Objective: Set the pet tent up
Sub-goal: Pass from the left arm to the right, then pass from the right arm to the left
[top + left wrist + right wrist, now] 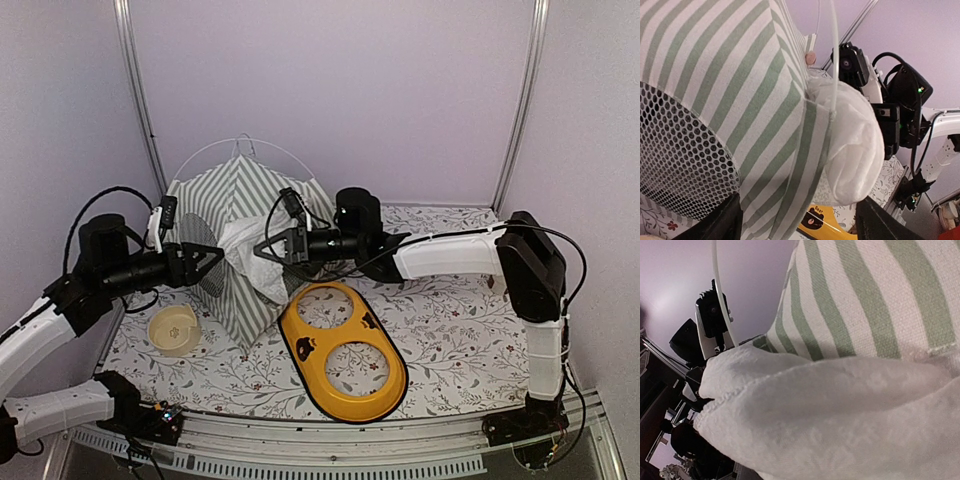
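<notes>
Green-and-white striped fabric pet tent (240,205) upright toward the back-left corner of the worktop (450,320).
Cloth fills my right wrist view and hides the right fingers (263,252); overhead they look closed against the white door flap (243,262). Floral-print worktop, lilac walls (350,90). My left fingers (211,264) gape wide beside the round mesh window (680,160).

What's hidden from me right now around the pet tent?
- Right wrist view: tips of the right claw, buried under the white door flap; grip unclear.
- Top view: ends of the white pole, behind the pet tent fabric.
- Left wrist view: mesh window, cut off by the left edge.
</notes>
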`<state>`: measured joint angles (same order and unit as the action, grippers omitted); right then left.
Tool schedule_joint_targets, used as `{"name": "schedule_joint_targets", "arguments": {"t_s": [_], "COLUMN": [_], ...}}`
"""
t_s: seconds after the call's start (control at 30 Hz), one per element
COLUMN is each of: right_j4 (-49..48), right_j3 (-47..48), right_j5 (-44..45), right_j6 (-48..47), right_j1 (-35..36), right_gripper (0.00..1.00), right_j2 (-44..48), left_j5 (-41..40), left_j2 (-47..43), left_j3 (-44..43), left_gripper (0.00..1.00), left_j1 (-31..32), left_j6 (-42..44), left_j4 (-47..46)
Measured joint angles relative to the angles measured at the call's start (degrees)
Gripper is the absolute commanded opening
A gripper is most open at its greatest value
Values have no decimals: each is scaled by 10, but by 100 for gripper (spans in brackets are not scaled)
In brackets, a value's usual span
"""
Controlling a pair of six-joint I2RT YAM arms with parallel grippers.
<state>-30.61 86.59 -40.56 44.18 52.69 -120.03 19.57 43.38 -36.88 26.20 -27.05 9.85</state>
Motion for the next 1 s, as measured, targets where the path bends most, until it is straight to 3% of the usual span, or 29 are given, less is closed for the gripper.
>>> {"name": "schedule_joint_targets", "arguments": {"t_s": [0.2,0.37,0.5,0.7,0.9,1.0], "right_j4": [-2,-3,-3,-4,-3,-2], "right_j3": [-10,-10,-9,-3,12,25], "right_j5": [-22,-39,-54,-77,-87,-87], "right_j6": [0,1,5,9,13,15], "right_j1": [0,0,0,0,0,0], "right_gripper": [0,0,0,0,0,1], "right_j2": [7,7,7,7,7,3], "left_j5": [-7,-28,-66,-128,-138,-139], "left_j2": [-12,1,17,42,58,70], "left_j3": [-32,-47,-49,-63,-64,-64], "left_gripper": [67,68,70,63,63,56], "left_j1": [43,103,116,128,138,139], "left_j6": [13,24,25,27,31,31], "left_j4": [29,34,49,65,52,36]}}
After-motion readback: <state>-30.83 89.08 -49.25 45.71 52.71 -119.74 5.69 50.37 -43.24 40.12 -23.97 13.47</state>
